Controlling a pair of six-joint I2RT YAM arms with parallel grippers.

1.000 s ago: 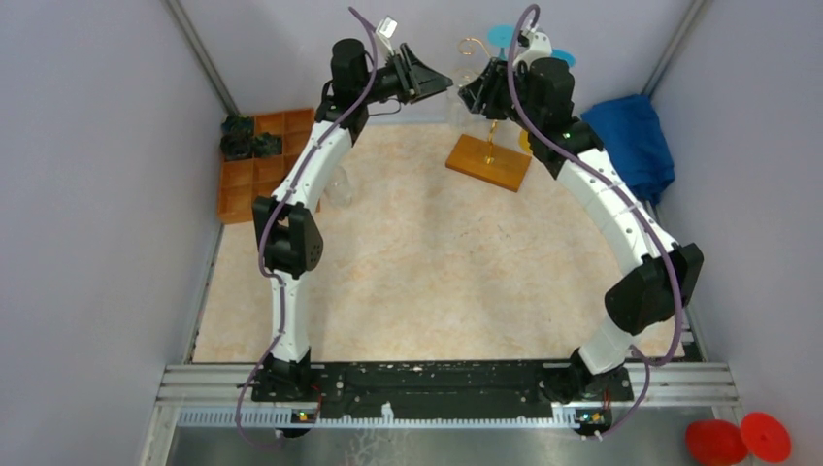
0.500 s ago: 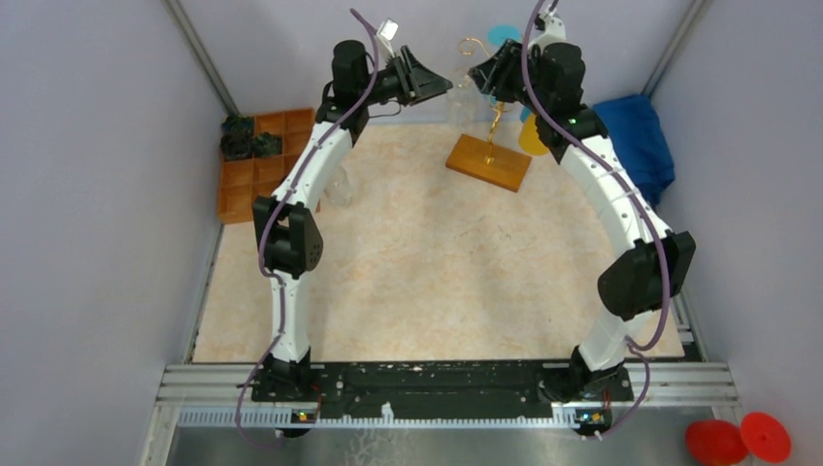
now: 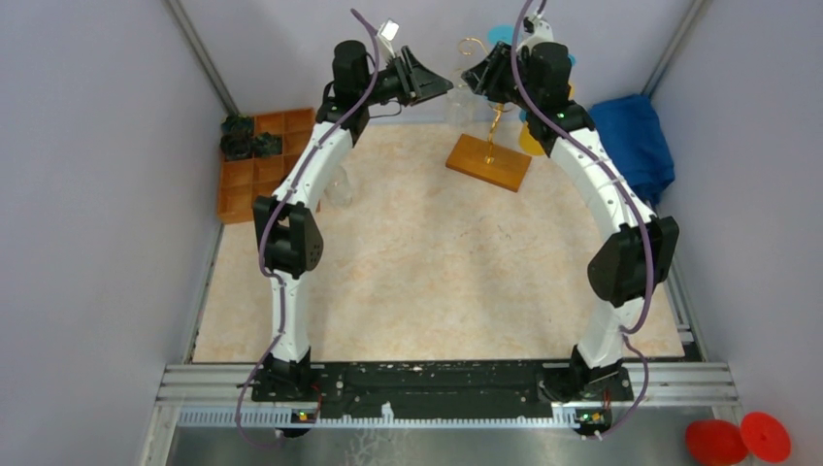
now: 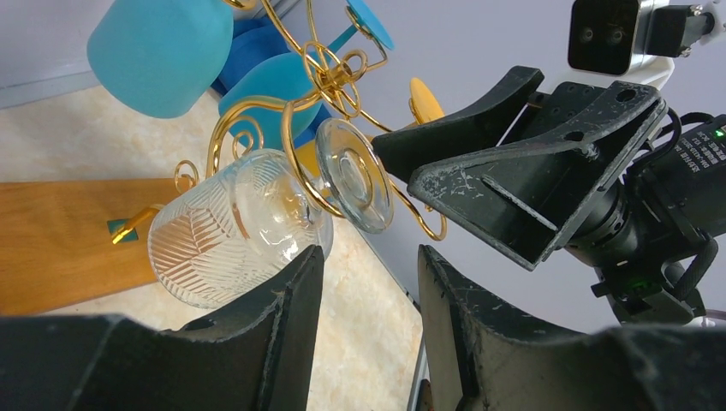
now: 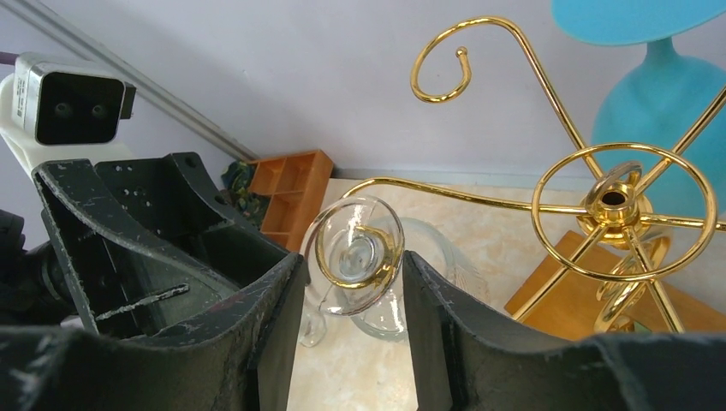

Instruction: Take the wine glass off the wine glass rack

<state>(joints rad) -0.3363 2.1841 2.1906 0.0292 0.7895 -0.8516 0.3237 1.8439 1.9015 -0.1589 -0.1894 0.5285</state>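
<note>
Right pincer [image 5: 351,261] shifted, wine glass [image 4: 240,227] stem obscured

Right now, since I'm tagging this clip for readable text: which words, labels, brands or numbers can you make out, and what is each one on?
Readable text: none in any view.
Small white print on the right arm's black housing, left wrist view: too small and blurred to read.
wine glass, wine glass rack, orange tray: no lettering shows.
</note>
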